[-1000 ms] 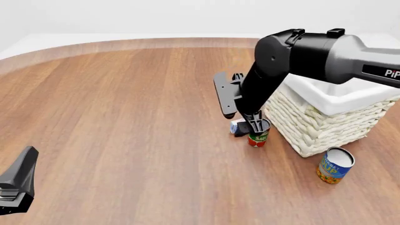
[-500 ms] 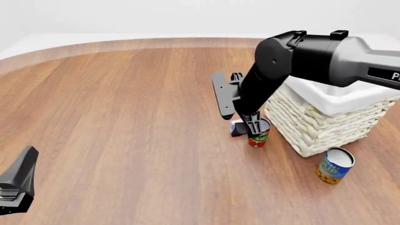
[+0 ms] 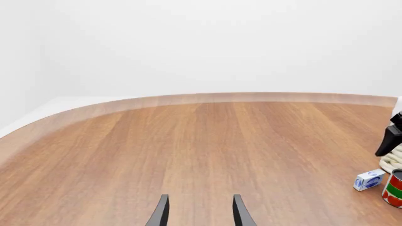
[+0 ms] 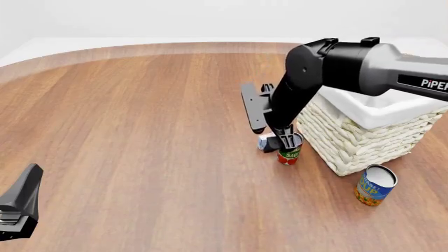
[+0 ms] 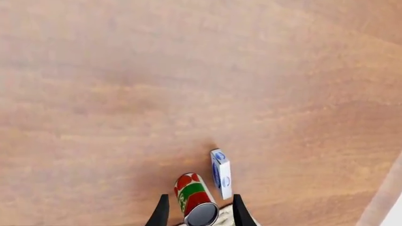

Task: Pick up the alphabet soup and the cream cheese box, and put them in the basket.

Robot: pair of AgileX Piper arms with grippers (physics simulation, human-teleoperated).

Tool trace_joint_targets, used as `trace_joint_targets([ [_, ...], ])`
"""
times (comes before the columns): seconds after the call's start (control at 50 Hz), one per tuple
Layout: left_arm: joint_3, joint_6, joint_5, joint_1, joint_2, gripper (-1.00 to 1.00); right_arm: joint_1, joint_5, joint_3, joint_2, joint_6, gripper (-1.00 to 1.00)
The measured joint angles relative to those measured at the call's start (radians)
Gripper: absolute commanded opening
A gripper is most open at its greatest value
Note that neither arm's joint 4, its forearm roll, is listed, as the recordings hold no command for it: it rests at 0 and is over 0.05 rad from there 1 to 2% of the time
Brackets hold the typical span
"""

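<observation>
Wood-grain brown table, rounded far edge, set against plain white walls. Basket: woven off-white wicker with white cloth rim, toward the table's right side. Cream cheese box: small, white and blue, lying on the table just beside the basket's left corner, mostly hidden by the arm in the front view; its long axis runs roughly toward the far edge, one narrow side up. Red and green can: upright, touching or just beside the box. Alphabet soup: blue and yellow-orange can near the basket's near corner, upright, silver top facing up. Right gripper: over the red and green can, fingers spread either side of it, not closed; the arm's wrist has shifted slightly rightward since a second ago. Left gripper: near the table's near-left corner, fingers apart, holding nothing, unmoved.
</observation>
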Motion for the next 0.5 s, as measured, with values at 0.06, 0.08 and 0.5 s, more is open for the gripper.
trace_joint_targets([
  [0.06, 0.0, 0.0, 0.0, 0.0, 0.0, 1.0, 0.0, 0.0, 0.002, 0.001, -0.002, 1.0],
  [0.08, 0.0, 0.0, 0.0, 0.0, 0.0, 1.0, 0.001, 0.0, 0.002, 0.001, -0.003, 1.0],
  [0.5, 0.0, 0.0, 0.0, 0.0, 0.0, 1.0, 0.004, 0.015, -0.006, 0.029, -0.008, 1.0],
])
